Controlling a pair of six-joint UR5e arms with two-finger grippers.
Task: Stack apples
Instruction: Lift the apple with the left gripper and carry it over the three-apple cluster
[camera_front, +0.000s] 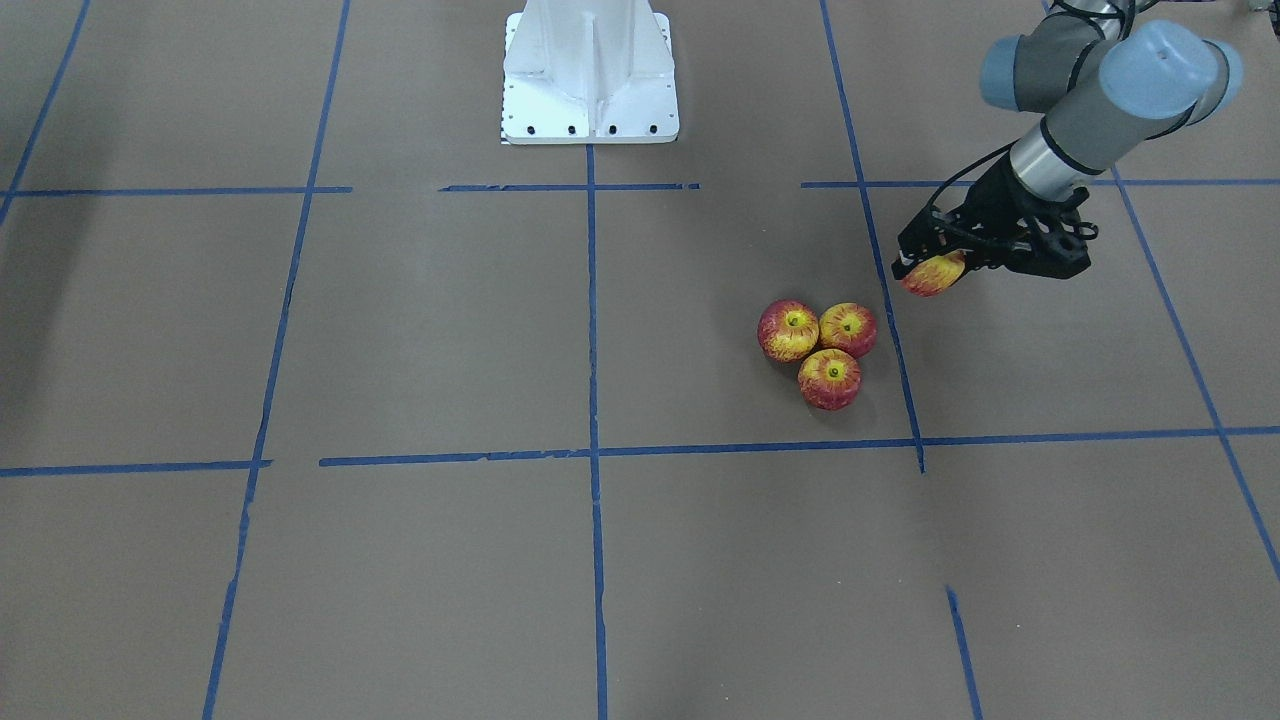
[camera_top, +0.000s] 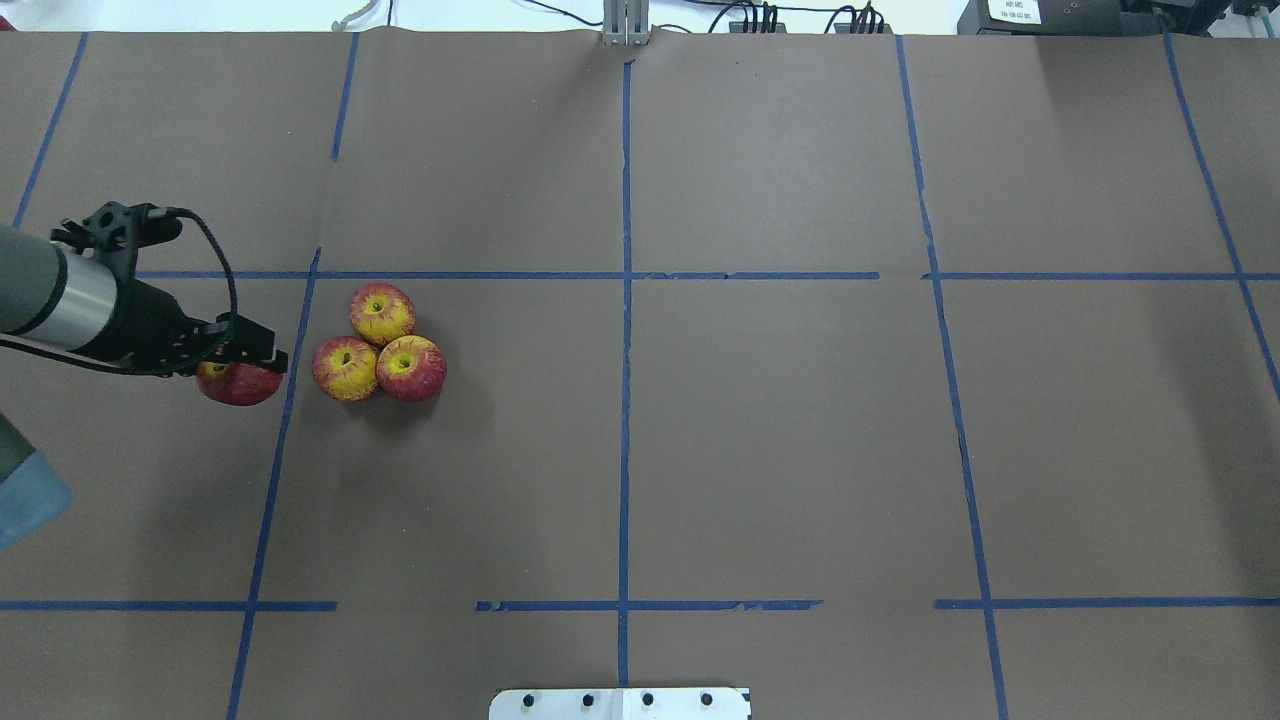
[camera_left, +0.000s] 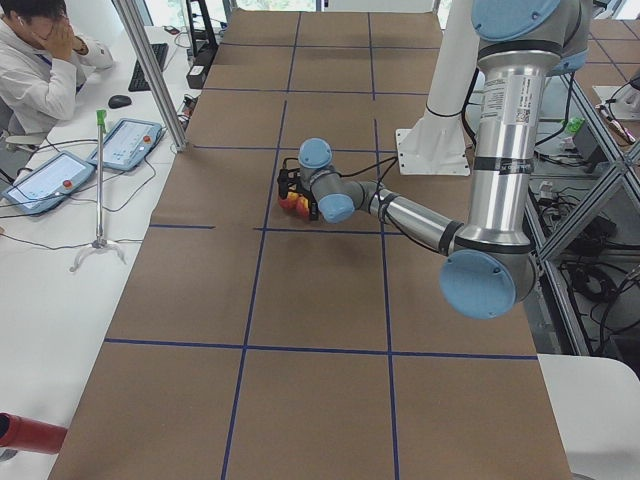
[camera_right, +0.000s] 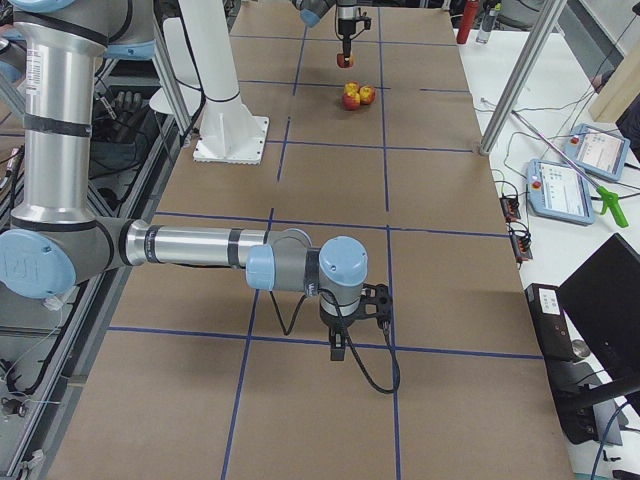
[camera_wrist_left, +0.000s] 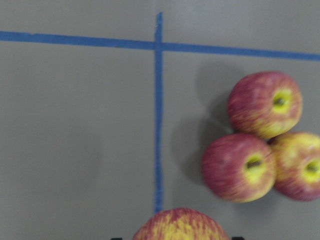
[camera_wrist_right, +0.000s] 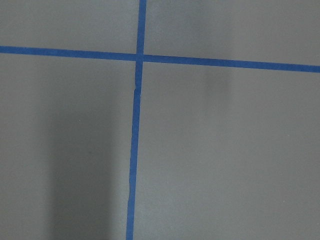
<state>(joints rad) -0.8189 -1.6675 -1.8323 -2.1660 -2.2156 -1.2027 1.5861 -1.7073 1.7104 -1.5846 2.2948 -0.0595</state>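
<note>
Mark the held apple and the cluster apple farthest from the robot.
held apple (camera_top: 240, 387): overhead view, visible red side.
farthest cluster apple (camera_top: 382, 313): overhead view, yellow top by the stem dimple.

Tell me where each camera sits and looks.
Front: across the table, facing the robot's base; left pincer grips the held apple.
Overhead: behind the robot, looking forward and down; left arm.
Exterior left: table's end, looking along; left arm near.
Exterior right: opposite end; right arm near.
Left wrist: down at three apples, held apple lowest.
Right wrist: down at blue tape; no body shows.
Shared: front and overhead show the three apples.
</note>
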